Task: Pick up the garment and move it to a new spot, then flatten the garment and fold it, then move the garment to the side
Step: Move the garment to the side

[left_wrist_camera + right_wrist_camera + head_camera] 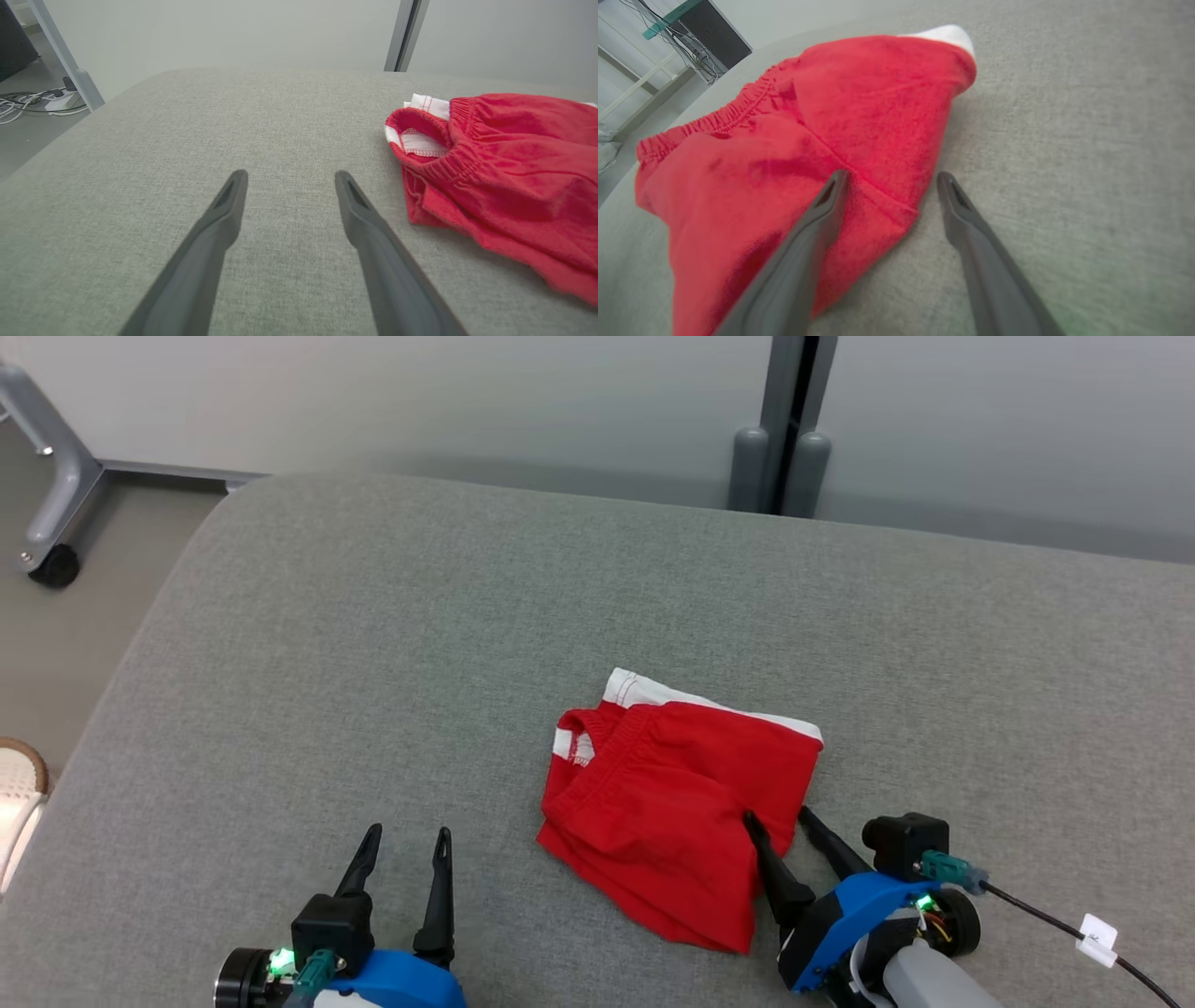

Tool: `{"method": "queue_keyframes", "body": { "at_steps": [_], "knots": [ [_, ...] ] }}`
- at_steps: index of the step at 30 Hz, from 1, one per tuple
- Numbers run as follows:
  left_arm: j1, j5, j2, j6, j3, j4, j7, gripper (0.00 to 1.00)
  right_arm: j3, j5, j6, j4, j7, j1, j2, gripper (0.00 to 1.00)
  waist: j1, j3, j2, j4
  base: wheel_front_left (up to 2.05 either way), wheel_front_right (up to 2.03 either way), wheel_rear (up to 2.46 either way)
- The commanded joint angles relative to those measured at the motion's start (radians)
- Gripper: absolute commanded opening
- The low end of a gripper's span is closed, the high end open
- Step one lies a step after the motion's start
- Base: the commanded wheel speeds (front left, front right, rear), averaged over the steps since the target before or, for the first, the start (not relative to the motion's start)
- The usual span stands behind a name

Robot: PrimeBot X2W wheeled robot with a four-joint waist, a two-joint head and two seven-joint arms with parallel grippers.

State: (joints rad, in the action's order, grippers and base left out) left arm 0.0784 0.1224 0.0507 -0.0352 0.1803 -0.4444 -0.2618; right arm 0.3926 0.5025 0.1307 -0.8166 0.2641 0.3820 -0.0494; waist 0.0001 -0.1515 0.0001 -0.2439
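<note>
Red, with a gathered elastic waistband and white trim sewn in red thread, the shorts (672, 812) lay in a loose, bunched heap rather than flat. The waistband faced eleven o'clock in the head view and a white edge peeked out along the twelve o'clock side. They sat at about five o'clock from the middle of that view. In the left wrist view the shorts (504, 186) lay at three o'clock, and in the right wrist view they (784, 140) spread from nine to twelve o'clock.

The right gripper (775, 814) stood with its fingers spread wide and grasped nothing. Its tips straddled the shorts' four o'clock corner, one finger over the red cloth and the other over bare fabric (893, 173); whether the first touched could not be told. The left gripper (409, 831), at seven o'clock, was likewise spread and empty, well apart from the shorts (290, 175).

Everything rested on a grey cloth-covered table (373, 644) with a rounded corner at ten o'clock. Beyond it ran a pale wall (467, 392) split by a dark post (794, 392) at one o'clock.

In count: one pair of shorts, two grippers with two dark fingers each, two grey cylinders (780, 457) at the post's foot, and one caster wheel (51, 565) on the floor at ten o'clock.
</note>
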Motion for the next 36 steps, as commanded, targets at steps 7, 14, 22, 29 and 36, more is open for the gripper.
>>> {"method": "queue_keyframes", "body": {
  "at_steps": [7, 14, 22, 29, 36],
  "knots": [
    [0.022, 0.018, 0.0, 0.007, 0.008, 0.022, -0.004, 1.0, 0.013, 0.032, 0.0, -0.038, -0.001, 0.041, -0.003, 0.0, -0.0001, -0.02, -0.0001, -0.005, 0.0, 0.0, 0.0],
    [0.022, 0.012, 0.0, -0.005, 0.006, 0.032, -0.004, 1.0, -0.058, -0.007, 0.0, 0.008, 0.0, 0.028, -0.004, 0.0, -0.0001, 0.002, -0.0001, 0.088, 0.0, 0.0, 0.0],
    [0.028, 0.008, 0.0, -0.011, 0.017, 0.048, -0.004, 1.0, -0.093, -0.015, 0.0, 0.052, 0.0, -0.02, -0.003, 0.0, -0.0001, 0.019, -0.0001, 0.282, 0.0, 0.0, 0.0],
    [0.054, -0.01, 0.0, -0.024, 0.018, 0.045, -0.004, 1.0, -0.07, 0.015, 0.0, 0.107, 0.001, -0.052, -0.003, 0.0, -0.0001, 0.001, -0.0001, 0.513, 0.0, 0.0, 0.0],
    [0.074, -0.024, 0.0, -0.036, 0.021, 0.042, -0.004, 1.0, -0.03, 0.04, 0.0, 0.151, 0.001, -0.076, -0.003, 0.0, -0.0001, -0.014, -0.0001, 0.699, 0.0, 0.0, 0.0]
  ]
}}
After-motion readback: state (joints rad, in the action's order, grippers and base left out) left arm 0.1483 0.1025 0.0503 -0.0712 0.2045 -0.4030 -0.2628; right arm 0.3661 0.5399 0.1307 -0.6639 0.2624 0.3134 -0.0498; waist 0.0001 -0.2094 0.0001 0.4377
